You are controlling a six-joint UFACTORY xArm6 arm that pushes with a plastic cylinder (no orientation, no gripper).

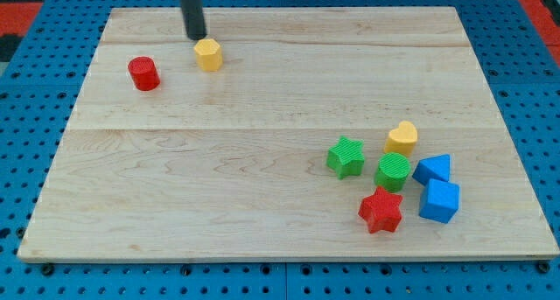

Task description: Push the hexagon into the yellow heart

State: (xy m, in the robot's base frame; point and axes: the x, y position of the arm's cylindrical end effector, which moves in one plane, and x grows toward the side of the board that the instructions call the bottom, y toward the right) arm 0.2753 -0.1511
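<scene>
Bare rod, nothing held: my tip (196, 36) sits near the table's top edge, just beside the yellow hexagon (208, 53), perhaps touching. Toward the bottom right corner, the yellow heart (402, 138) stands well apart from it.

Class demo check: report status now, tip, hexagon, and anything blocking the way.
My tip at yellow hexagon's upper-left edge. Yellow heart far off, lower right. Path between them open.
</scene>
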